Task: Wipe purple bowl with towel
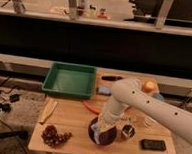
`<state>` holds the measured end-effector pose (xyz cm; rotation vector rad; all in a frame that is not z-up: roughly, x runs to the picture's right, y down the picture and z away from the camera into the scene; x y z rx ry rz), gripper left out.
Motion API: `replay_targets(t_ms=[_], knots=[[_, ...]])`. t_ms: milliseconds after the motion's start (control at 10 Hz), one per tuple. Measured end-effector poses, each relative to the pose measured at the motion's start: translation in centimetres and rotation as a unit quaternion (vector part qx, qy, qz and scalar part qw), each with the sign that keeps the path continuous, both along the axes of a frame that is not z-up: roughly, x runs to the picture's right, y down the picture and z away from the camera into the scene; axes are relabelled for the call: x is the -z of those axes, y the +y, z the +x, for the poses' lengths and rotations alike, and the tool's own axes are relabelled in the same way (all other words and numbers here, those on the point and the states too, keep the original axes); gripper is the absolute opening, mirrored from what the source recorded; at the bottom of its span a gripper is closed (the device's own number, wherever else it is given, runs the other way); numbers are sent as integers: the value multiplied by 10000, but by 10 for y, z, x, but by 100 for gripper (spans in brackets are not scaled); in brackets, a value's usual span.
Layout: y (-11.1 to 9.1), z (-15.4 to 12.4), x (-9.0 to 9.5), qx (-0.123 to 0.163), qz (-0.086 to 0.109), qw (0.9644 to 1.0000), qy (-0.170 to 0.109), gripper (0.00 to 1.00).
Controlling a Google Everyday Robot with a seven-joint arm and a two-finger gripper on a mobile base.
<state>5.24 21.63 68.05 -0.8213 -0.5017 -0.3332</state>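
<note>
**Claw Down in the Purple Bowl**

The claw [106,125] pointed down into the bowl [111,140]. It hung at the end of a white arm [152,108] that reached in from the right and bent down at the wrist. Whether the claw was apart or clamped could not be told, because the wrist and a pale cloth hid it. That cloth, the towel [100,127], sat bunched under the claw inside the bowl, toward its left side. The bowl, dark purple, stood upright on the wooden worktop [76,121], near the front edge and a little right of the middle.

Just right of the bowl stood a small dark cup [127,132]; whether it touched the rim was unclear. Further right, near the front corner, a black phone [153,144] lay flat. Behind the bowl, to its left, lay a reddish carrot [91,108], near the bowl but apart from it.

Well left of the bowl, at the front corner, lay a bunch of dark grapes [54,136]. Behind them, a pale stick [47,110] lay along the left edge. A green tray [69,81] filled the back left of the worktop. To its right, a black marker [112,78] lay at the back edge, with a blue pad [104,90] just in front of it. An orange [149,86] sat at the back right, behind the arm.
</note>
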Motion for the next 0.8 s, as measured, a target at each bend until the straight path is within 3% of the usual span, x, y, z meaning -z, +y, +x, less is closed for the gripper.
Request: replay_targets(t_ms=[800], knots=[[-16, 11, -6, -482, -198, 9986, 43, 14]])
